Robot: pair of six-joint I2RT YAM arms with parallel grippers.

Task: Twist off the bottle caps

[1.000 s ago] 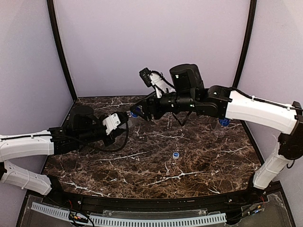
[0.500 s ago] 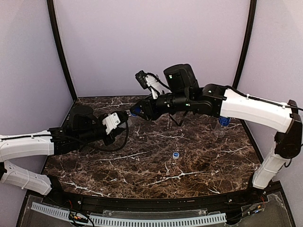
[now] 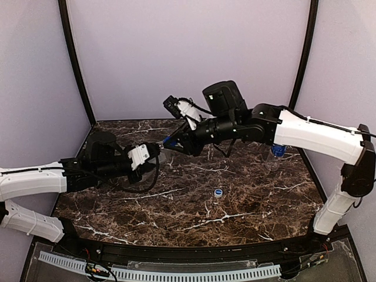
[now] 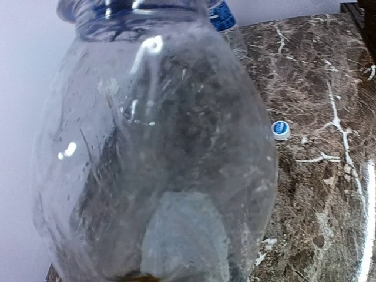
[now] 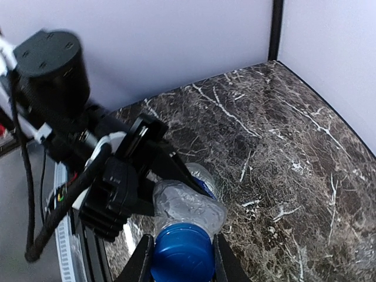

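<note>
right wrist | dark blue cap [image 5: 182, 254] | pinched between right gripper [image 5: 181, 259] fingers [image 5: 141, 265]

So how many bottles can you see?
2. One bottle is in the left gripper, cap pinched by the right gripper; one stands by the right arm. Others may be hidden.

soft, even overhead light, bright walls [image 3: 188, 59], no hard shadows. left wrist view: bottle [image 4: 153, 147] too close, blurry, speckled highlights; glare streak on desk [image 4: 329, 176] at right edge. right wrist view crisp on blue cap [image 5: 182, 252], top-left slightly smeared.
</note>
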